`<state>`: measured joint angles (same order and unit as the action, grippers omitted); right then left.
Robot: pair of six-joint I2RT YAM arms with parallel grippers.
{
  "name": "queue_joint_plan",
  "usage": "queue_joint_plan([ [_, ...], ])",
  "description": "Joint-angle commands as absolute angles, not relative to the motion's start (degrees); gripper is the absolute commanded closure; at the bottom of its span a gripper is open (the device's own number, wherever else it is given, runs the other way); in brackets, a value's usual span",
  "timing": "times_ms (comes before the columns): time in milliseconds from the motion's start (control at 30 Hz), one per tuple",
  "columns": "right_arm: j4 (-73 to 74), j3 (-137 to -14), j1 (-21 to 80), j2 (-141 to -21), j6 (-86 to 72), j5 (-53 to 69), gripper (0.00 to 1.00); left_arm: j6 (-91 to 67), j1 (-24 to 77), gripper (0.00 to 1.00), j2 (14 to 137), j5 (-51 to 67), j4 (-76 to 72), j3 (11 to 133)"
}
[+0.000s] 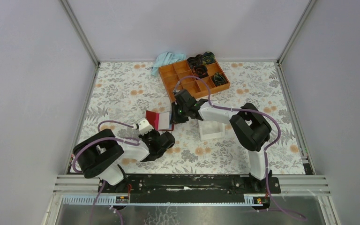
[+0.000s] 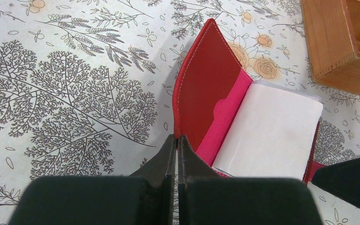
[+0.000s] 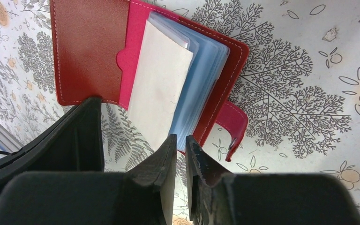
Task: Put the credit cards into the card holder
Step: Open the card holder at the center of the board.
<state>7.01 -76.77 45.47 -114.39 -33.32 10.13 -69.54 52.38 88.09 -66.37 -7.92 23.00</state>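
The dark-red card holder (image 1: 158,120) lies open on the flowered table. It also shows in the left wrist view (image 2: 206,89) and the right wrist view (image 3: 89,51). A white card (image 3: 161,79) lies on its light-blue inner pockets (image 3: 206,79); it also shows in the left wrist view (image 2: 272,131). My left gripper (image 2: 176,138) is shut on the edge of the raised red cover. My right gripper (image 3: 181,140) is slightly open at the near edge of the light-blue pockets, beside the snap tab (image 3: 234,126). No loose cards show on the table.
An orange compartment tray (image 1: 194,77) with dark items stands at the back; its corner shows in the left wrist view (image 2: 337,42). A light-blue cloth (image 1: 166,60) lies behind it. A whitish box (image 1: 212,130) sits just right of the holder, under the right arm.
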Motion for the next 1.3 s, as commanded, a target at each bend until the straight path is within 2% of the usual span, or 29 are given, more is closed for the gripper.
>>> queue_joint_plan([
  [0, 6.3, -79.5, 45.2, -115.4, -33.3, 10.3, 0.80, -70.4, 52.0, 1.00, 88.0, -67.4, -6.1, 22.6],
  [1267, 3.4, -89.5, 46.3, -123.6, -33.0, 18.8, 0.84, -66.2, 50.7, 1.00, 87.8, -64.8, -9.1, 22.6],
])
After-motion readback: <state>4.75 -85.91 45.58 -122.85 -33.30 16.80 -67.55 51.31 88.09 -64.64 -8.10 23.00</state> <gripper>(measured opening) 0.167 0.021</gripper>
